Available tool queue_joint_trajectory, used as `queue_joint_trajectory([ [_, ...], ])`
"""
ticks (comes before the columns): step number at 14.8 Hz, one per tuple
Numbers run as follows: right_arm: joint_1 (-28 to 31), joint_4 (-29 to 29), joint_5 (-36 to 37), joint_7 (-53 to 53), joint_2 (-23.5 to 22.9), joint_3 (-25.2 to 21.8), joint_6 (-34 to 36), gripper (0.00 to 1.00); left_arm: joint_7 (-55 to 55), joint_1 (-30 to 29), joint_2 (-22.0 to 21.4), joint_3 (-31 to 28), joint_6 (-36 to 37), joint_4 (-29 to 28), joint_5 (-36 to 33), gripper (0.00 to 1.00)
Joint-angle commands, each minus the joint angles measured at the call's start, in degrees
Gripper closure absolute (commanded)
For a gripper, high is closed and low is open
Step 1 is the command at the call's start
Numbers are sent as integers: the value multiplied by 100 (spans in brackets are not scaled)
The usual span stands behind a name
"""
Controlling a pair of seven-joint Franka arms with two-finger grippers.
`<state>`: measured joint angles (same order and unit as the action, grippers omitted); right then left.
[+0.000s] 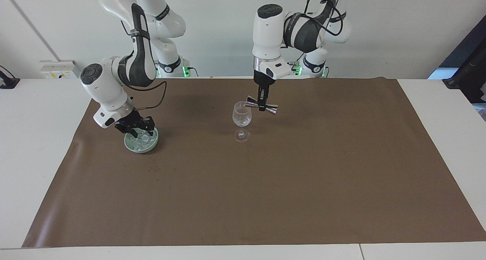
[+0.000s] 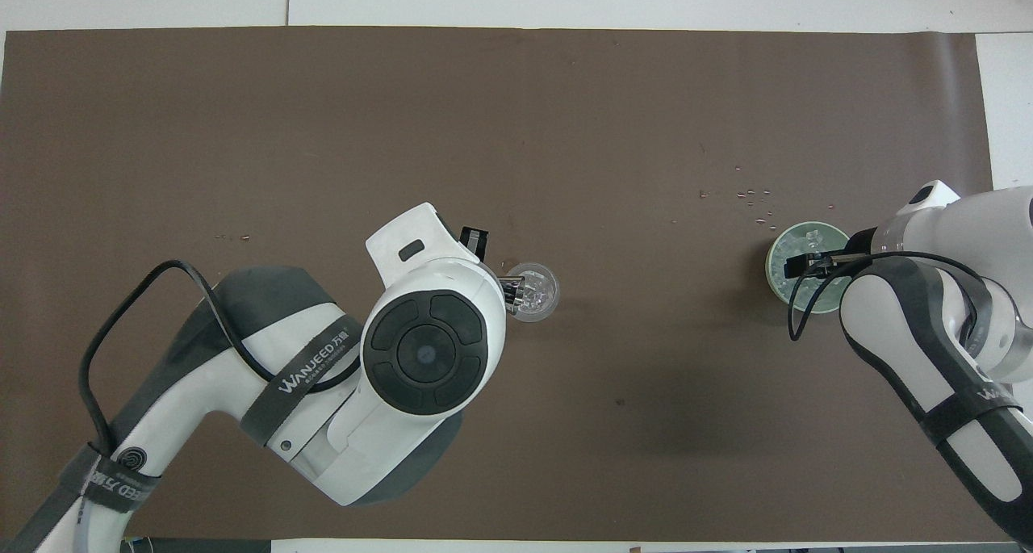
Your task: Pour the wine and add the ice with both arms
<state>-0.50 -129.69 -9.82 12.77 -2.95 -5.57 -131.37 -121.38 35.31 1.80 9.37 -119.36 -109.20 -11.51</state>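
A clear wine glass (image 1: 242,115) (image 2: 534,291) stands mid-mat with small clear bits inside. My left gripper (image 1: 262,103) hangs straight down beside it, shut on the waist of a metal jigger (image 1: 262,105) (image 2: 510,291). The jigger lies on its side with one mouth at the glass's rim. I cannot make out any wine. Toward the right arm's end sits a pale green bowl (image 1: 141,148) (image 2: 772,282) heaped with ice (image 1: 144,139) (image 2: 811,236). My right gripper (image 1: 137,131) (image 2: 799,264) is down in the bowl among the ice.
A brown mat (image 1: 265,195) covers most of the white table. Tiny clear crumbs (image 2: 750,198) lie scattered on the mat a little farther from the robots than the bowl. A dark object (image 1: 467,74) stands off the table at the left arm's end.
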Motion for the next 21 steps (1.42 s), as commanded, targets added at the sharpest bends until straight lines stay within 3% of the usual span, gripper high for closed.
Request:
queue_joint_trajectory([
  [1,50,-21,-116,-29,-30,39,-99,35,-228,151,57,-49,176,144,-282,100],
  [13,41,-21,-116,-161,-162,39,-204,42,-272,450,57,-32,291,215,-897,100],
  [17,50,-30,-116,-161,-162,39,-205,46,-211,284,162,-58,264,329,-503,100],
  [21,59,-30,-116,-160,-162,39,-213,46,569,-182,31,-84,264,347,735,100],
])
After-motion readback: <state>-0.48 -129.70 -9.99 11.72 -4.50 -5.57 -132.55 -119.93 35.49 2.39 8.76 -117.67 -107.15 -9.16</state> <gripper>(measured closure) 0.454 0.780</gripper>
